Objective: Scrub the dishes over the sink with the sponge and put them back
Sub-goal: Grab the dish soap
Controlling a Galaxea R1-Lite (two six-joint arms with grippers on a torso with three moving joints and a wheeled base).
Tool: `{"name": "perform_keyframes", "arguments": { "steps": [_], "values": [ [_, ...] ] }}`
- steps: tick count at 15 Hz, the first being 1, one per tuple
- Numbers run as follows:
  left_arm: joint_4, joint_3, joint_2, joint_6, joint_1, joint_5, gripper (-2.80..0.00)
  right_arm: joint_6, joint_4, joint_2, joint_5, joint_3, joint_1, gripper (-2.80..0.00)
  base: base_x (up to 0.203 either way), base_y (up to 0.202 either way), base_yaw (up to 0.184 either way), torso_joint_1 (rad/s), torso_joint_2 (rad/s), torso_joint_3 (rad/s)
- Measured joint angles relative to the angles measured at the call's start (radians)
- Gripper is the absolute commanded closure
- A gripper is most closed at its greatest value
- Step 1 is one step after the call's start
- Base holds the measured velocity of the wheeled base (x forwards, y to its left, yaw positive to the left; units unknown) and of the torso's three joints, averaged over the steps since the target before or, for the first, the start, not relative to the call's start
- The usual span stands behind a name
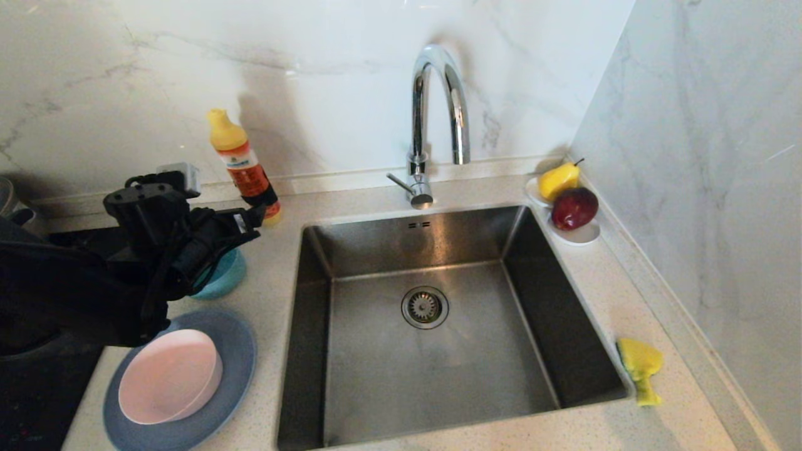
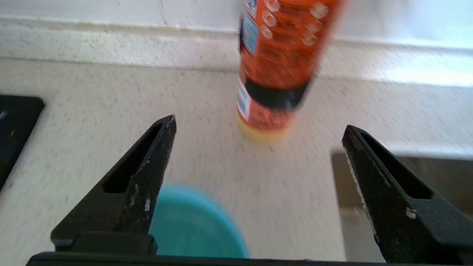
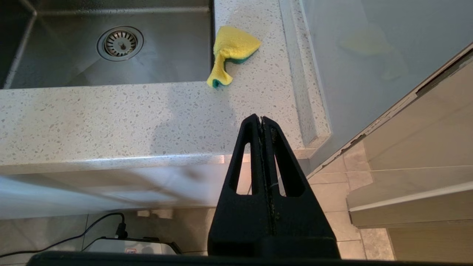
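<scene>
Nearby, crumpled yellow sponge (image 3: 231, 51) flanks square steel sink (image 3: 74, 70).

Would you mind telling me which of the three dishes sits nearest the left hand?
The teal bowl, directly beneath the open left hand; the pink bowl rests on the grey-blue plate, closer to the counter's front edge.

Head overhead — wrists low, sink (image 1: 432, 351) shared

From my head view, the black left arm (image 1: 94, 275) hides most of the small teal bowl (image 1: 227, 275). The orange plastic detergent bottle (image 2: 277, 70) smears with blur, top cropped.
</scene>
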Motion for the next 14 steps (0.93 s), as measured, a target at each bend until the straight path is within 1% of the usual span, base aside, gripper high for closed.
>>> {"name": "perform_keyframes", "arguments": {
  "steps": [2, 6, 10, 14],
  "values": [
    [-0.011, -0.041, 0.049, -0.001, 0.0, 0.003, -2.8, 0.0, 0.0, 0.0, 0.0, 0.0, 0.0, 0.0, 0.0, 0.0, 0.0, 0.0, 0.0, 0.0],
    [-0.077, -0.128, 0.147, 0.001, 0.0, 0.008, -2.8, 0.0, 0.0, 0.0, 0.0, 0.0, 0.0, 0.0, 0.0, 0.0, 0.0, 0.0, 0.0, 0.0],
    [-0.069, -0.213, 0.192, 0.0, -0.002, 0.009, -2.8, 0.0, 0.0, 0.0, 0.0, 0.0, 0.0, 0.0, 0.0, 0.0, 0.0, 0.0, 0.0, 0.0],
    [-0.067, -0.272, 0.223, 0.004, -0.015, 0.009, -2.8, 0.0, 0.0, 0.0, 0.0, 0.0, 0.0, 0.0, 0.0, 0.0, 0.0, 0.0, 0.0, 0.0]
  ]
}}
